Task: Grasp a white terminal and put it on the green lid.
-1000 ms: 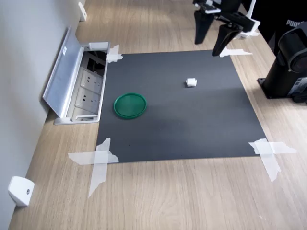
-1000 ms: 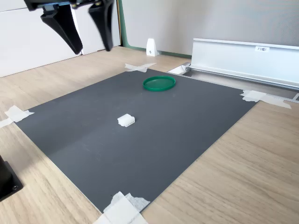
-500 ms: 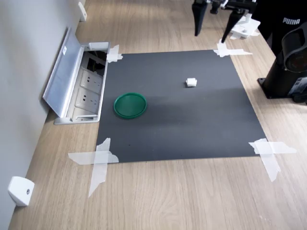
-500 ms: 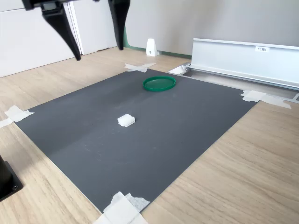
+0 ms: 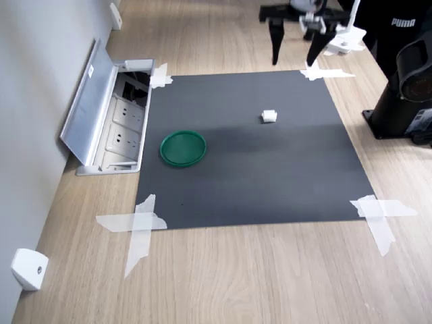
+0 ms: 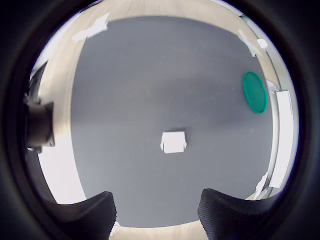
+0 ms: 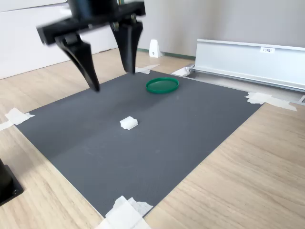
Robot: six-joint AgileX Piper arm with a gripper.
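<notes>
Wood-grain tabletop (image 5: pixel 270 283) with a pale, streaky finish carries a matte dark grey mat (image 5: pixel 250 175), square-cut and held down by strips of white tape (image 5: pixel 138 226) at its four corners. Above it hangs the gripper (image 7: pixel 110 80), its two black tapered fingers (image 7: pixel 129 47) spread wide with nothing between them, tips clear of the mat in both exterior views. One white terminal (image 7: pixel 128 123), a tiny boxy plastic block, lies flat on the mat just below and ahead of the open jaws; in the wrist view it (image 6: pixel 173 142) sits between the two dark fingertips, a little beyond them, untouched. One green lid (image 5: pixel 183 148), a flat round disc of smooth dark-green plastic with a thin raised rim, rests on the mat well apart from the jaws, toward the mat's edge on the first exterior view's left. Beyond that edge, a brushed-metal flap (image 5: pixel 91 108) stands open over a recessed floor box (image 5: pixel 125 135) showing pale socket faces; a small white label (image 7: pixel 268 49) on the flap is too small to read. A white wedge-shaped piece (image 5: pixel 28 268) with a hole sits near the wall. On the first exterior view's right, a black arm base (image 5: pixel 405 94) stands, with the word "PUMA" (image 5: pixel 403 23) legible on dark material behind it.
</notes>
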